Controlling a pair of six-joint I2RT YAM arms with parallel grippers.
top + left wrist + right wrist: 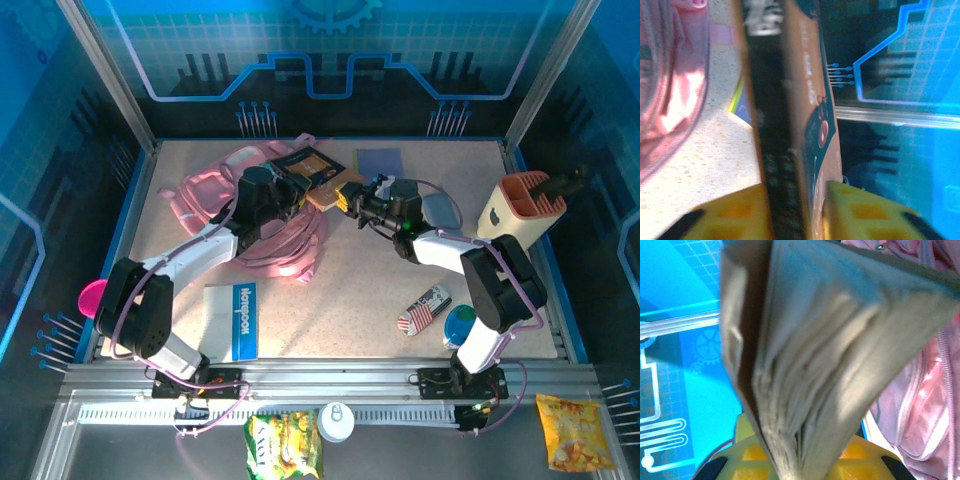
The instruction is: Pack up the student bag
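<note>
1. The student bag (203,195) is being left slumped at ten o'clock.
2. A brown book (320,175) is being held at twelve o'clock, by the bag.
3. Its pages are being pinched by the right gripper (800,460).
4. Its spine is being flanked by the left gripper (792,210) — grip cannot be told.

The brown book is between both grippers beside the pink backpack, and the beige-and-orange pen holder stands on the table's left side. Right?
Not quite. The top external view shows the pen holder on the right side of the table. The rest holds: the brown book is between the left gripper and the right gripper, beside the pink backpack.
</note>
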